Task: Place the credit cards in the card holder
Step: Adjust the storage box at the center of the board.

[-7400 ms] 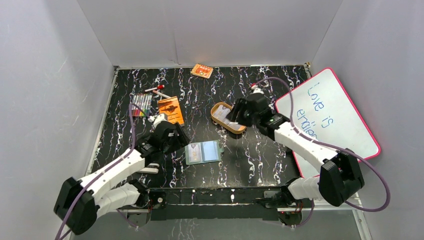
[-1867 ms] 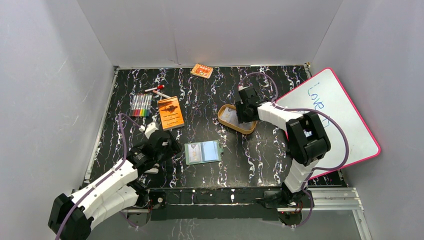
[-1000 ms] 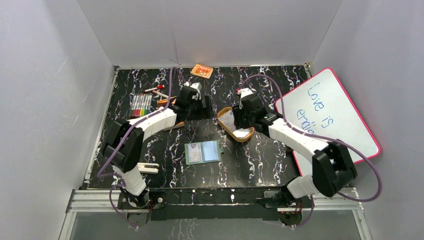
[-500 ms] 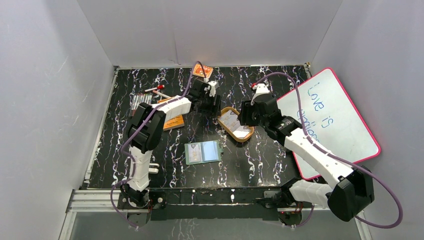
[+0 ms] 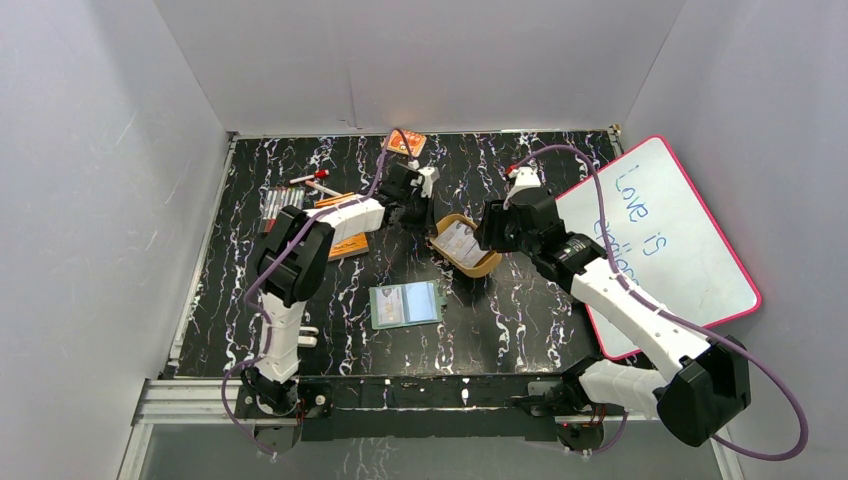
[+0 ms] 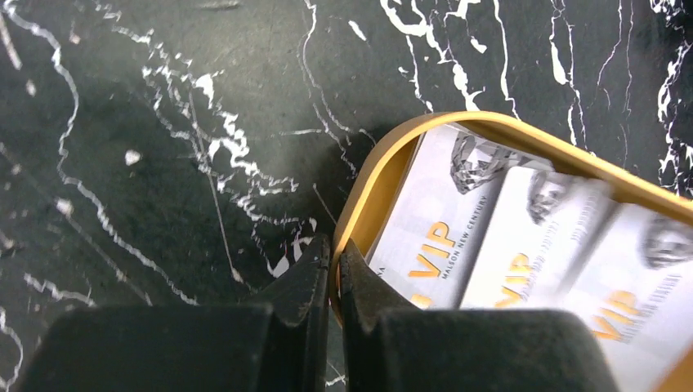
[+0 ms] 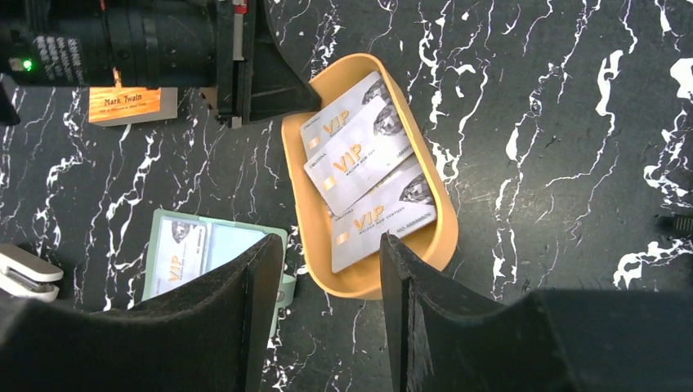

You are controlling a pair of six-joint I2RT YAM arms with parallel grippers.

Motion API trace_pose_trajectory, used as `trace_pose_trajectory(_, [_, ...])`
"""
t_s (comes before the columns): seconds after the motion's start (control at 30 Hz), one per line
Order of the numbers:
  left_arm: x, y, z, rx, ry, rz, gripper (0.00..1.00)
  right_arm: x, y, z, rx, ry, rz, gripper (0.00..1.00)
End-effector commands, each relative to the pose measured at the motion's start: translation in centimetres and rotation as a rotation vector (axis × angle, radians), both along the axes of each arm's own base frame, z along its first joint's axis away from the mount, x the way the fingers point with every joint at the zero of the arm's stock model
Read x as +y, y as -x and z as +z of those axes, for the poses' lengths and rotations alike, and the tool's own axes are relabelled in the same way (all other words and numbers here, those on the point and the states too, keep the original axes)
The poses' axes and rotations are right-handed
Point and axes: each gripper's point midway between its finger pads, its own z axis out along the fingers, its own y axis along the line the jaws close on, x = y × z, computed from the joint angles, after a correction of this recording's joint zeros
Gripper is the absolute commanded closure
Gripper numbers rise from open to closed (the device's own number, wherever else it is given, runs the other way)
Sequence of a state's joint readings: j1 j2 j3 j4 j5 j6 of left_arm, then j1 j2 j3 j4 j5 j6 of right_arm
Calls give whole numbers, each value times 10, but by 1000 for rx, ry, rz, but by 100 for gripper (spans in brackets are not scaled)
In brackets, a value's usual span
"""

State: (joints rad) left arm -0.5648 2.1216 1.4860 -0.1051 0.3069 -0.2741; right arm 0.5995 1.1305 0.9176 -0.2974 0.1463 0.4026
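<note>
Overhead view: left gripper [image 5: 428, 212] reaches across the black marbled table [image 5: 520, 300] to the far-left rim of the tan oval tray [image 5: 478, 270], which holds the loose credit cards [image 5: 460, 240]. Right gripper [image 5: 486, 234] hangs over the tray's right side. Card holder [image 5: 405, 304] lies opened flat nearer the arm bases, just apart from the tray's near end. An orange booklet [image 5: 345, 245] shows partly beneath the left arm. A pink-framed whiteboard [image 5: 670, 250] leans at the right edge.

Left wrist view: the fingers are closed on the tray's rim. Only a hairline seam shows between them, with the rim pinched between their tips. Pale cards marked "VIP" in gold overlap inside the tray (the right-hand ones are blurred).

Right wrist view: the two dark fingers stand well apart and carry nothing — between them lie the tray's near end and the holder's right edge. Three cards fan across the tray, overlapping, all lying flat. One further card sits inside the left sleeve of the holder. The left gripper's closed tip meets the tray's upper-left rim, and the booklet's cover (author's name legible: Mark Twain) lies just beside that gripper.
</note>
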Motion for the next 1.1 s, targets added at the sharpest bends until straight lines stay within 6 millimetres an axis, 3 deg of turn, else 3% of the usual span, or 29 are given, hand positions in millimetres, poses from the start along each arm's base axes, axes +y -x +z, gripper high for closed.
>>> trace_pose_trajectory(0.0, [19, 9, 20, -1, -7, 129, 100, 7, -6, 1, 2, -64, -28, 44])
trace_pose_trajectory(0.2, [43, 22, 36, -2, 1, 315, 100, 28, -15, -3, 49, -150, -15, 44])
trace_pose_trajectory(0.47, [67, 32, 49, -15, -52, 638, 100, 66, -21, -27, 149, -201, 108, 46])
trace_pose_trajectory(0.7, [74, 31, 38, 64, -42, 838, 100, 83, -43, -67, 277, -182, 76, 44])
trace_pose_trajectory(0.83, [72, 32, 32, 104, -29, 889, 100, 86, -59, -79, 307, -172, 22, 40])
trace_pose_trajectory(1.07, [67, 30, 39, 100, -14, 854, 77, 93, -70, -90, 323, -118, 48, 35])
